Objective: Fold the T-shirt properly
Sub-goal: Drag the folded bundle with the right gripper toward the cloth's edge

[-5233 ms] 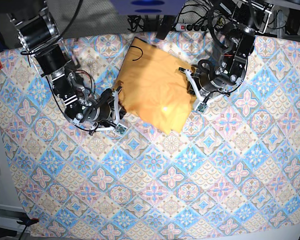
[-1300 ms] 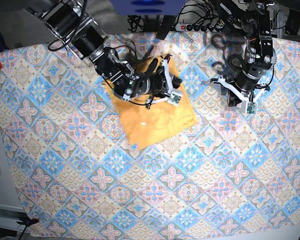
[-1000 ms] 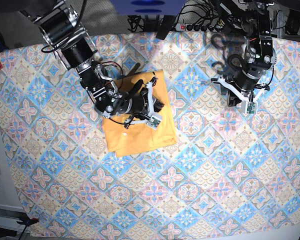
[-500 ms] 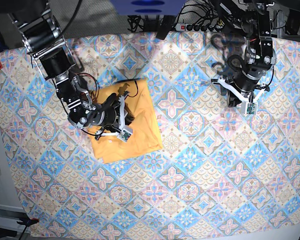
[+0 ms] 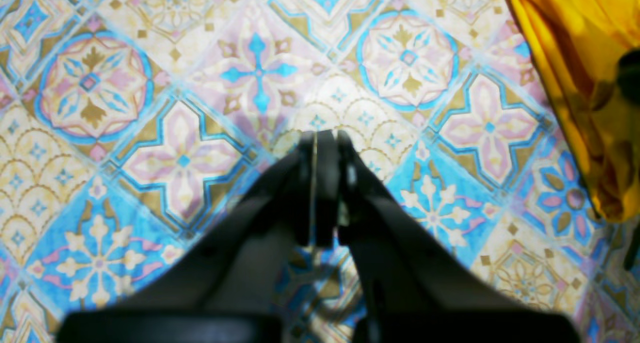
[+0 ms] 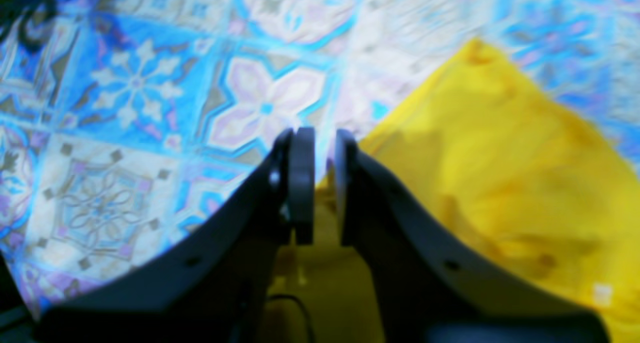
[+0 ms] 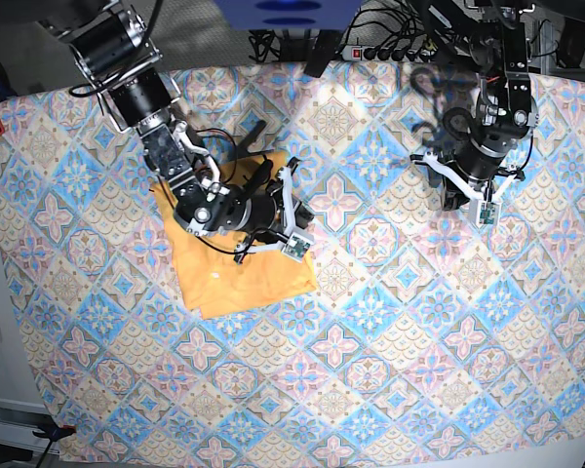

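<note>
Base view shows the T-shirt (image 7: 236, 268) lying as a folded, roughly square pad on the tablecloth (image 7: 390, 331), left of centre in that picture, with my right gripper (image 7: 294, 213) hanging over its right-hand edge. In the right wrist view my right gripper (image 6: 320, 183) has its jaws a narrow gap apart, and yellow cloth (image 6: 500, 183) spreads below and to the right of the tips; some yellow shows in the gap, but the blur is too heavy for me to say whether I pinch a fold or merely hover over it. My left gripper (image 5: 324, 183) is closed with nothing between the jaws, over bare tablecloth, and the shirt (image 5: 585, 83) only enters at the far right edge of that wrist view. In the base view the left gripper (image 7: 468, 195) sits well apart from the shirt, on the picture's right. So the right arm is clearly the nearer one, already above the cloth, while the left would have to cross a wide stretch of table to reach it. The pad's longer side seems to run top to bottom in the base picture, tilted slightly. I judge any remaining tidy or final fold falls to the right arm.
</note>
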You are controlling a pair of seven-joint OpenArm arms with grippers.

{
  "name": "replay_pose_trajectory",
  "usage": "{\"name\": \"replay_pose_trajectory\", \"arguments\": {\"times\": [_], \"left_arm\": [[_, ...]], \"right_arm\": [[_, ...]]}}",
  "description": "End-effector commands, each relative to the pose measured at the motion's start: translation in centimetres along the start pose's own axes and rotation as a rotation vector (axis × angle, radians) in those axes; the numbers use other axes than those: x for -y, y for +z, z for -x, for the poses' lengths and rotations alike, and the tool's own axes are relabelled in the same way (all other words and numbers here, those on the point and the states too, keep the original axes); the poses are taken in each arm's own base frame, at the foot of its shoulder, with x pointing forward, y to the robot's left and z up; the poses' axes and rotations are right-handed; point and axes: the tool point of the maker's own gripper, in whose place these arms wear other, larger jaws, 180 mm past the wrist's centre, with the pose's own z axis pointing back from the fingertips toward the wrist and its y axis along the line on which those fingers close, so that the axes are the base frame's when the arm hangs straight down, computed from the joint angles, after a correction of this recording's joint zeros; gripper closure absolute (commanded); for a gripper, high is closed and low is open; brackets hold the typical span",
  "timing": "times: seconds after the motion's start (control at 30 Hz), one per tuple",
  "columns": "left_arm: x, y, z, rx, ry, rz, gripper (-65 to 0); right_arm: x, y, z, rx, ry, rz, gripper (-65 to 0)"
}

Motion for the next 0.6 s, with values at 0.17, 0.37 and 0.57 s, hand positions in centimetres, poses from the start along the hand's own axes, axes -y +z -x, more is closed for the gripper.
{"name": "replay_pose_trajectory", "arguments": {"times": [0.17, 0.37, 0.57], "left_arm": [[0.0, 0.3, -1.0, 0.035, -0.007, 0.001, -0.1], [0.0, 0.3, -0.8, 0.032, -0.006, 0.001, -0.1], [0.0, 0.3, -0.8, 0.032, -0.006, 0.001, -0.1]], "right_arm": [[-0.6, -2.3, 1.1, 0.026, -0.097, -0.045, -7.2], [-0.1, -3.2, 3.2, 0.011, -0.155, -0.048, -6.9], [2.5, -2.2, 4.5, -0.016, -0.149, -0.003, -6.9]]}}
